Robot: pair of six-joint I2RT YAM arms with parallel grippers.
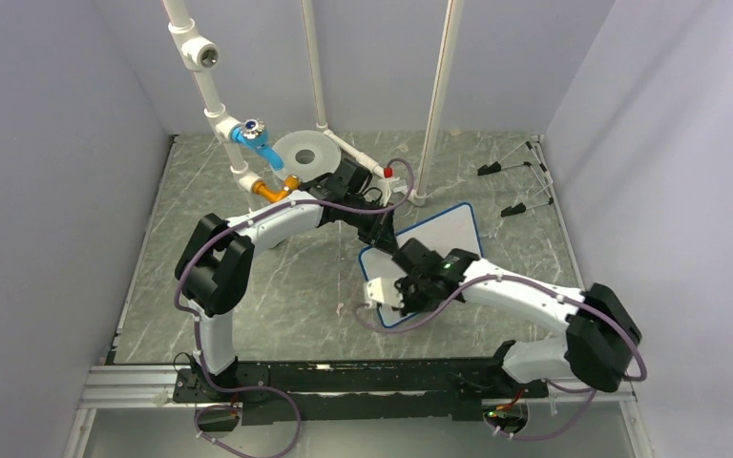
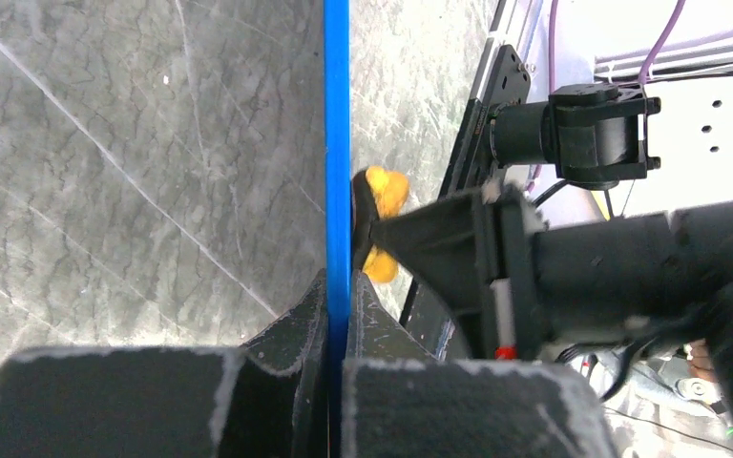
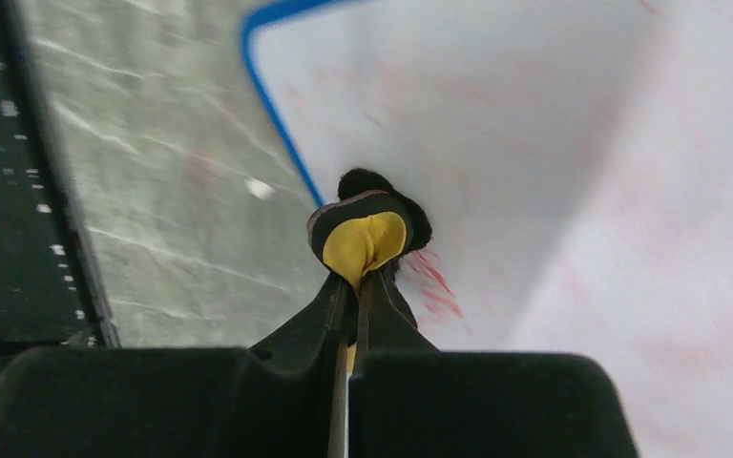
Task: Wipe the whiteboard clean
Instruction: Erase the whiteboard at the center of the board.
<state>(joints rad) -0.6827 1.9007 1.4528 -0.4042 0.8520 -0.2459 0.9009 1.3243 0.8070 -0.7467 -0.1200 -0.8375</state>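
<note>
The whiteboard (image 1: 444, 234), white-faced with a blue rim and rounded corners, sits at mid-surface between the two arms, angled so that one corner points toward the near edge. Faint pink smudges cloud its face (image 3: 496, 124), and a few sharper red streaks (image 3: 439, 286) show just beside the point of contact. Whether the board lies flat or is tipped up cannot be told from above; the left wrist camera sees it edge-on, as a thin blue line (image 2: 337, 143).

The left tool (image 1: 387, 239) is clamped on the board's rim, its two fingers pinching the blue edge (image 2: 337, 286) from either side. The right tool (image 1: 403, 286) is closed narrowly on a small eraser pad (image 3: 363, 234), yellow with a black backing, which is pressed against the board's face near its lower left corner. The left wrist camera shows the same yellow pad (image 2: 387, 191) touching the board's right side, with the right arm's dark fingers behind it.

The grey marble-patterned surface (image 1: 277, 277) stretches around the board. At the back stands a white pipe frame (image 1: 212, 95) with a blue fitting (image 1: 253, 136) and an orange one (image 1: 272, 191), and a round grey disc (image 1: 303, 153) just beside them. Small black-tipped wire items (image 1: 515, 186) lie well apart at the far right. A black rail (image 1: 344, 377) carries both arm bases.
</note>
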